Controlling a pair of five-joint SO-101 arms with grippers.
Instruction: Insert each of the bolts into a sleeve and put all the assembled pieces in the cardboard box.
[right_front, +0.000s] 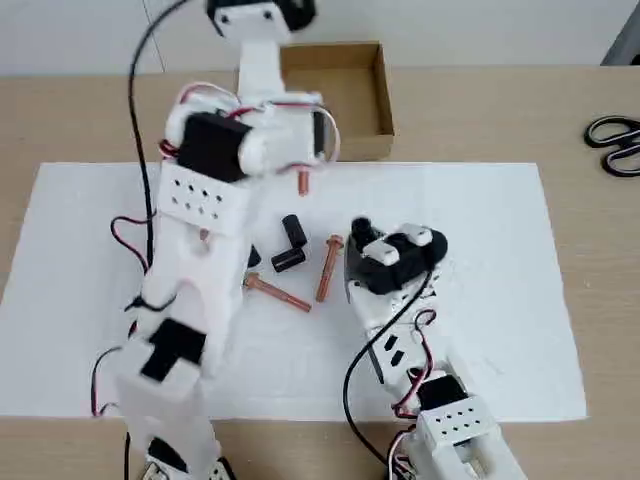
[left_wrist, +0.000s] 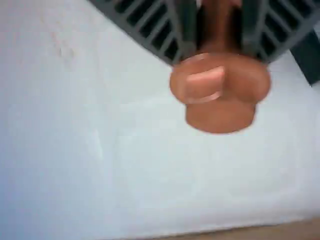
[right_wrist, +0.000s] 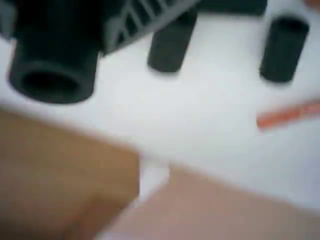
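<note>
Wooden table (right_front: 500, 110) carried a white paper sheet (right_front: 480, 330), with the cardboard box (right_front: 340, 100) at its far side. The left gripper (left_wrist: 220, 20) was clamped on a copper-coloured bolt (left_wrist: 220, 92) just outside the box's near wall, flanged head poking past the fingertips. It looked rigid, light and smooth, and best taken by the shank. Farther from the box, the right gripper (right_front: 365, 240) seemed closed around a black sleeve (right_wrist: 50, 70), though blur left doubt. That was a hard, slick tube, gripped across its barrel. Loose sleeves (right_front: 293, 230) and loose bolts (right_front: 328, 268) lay between.
</note>
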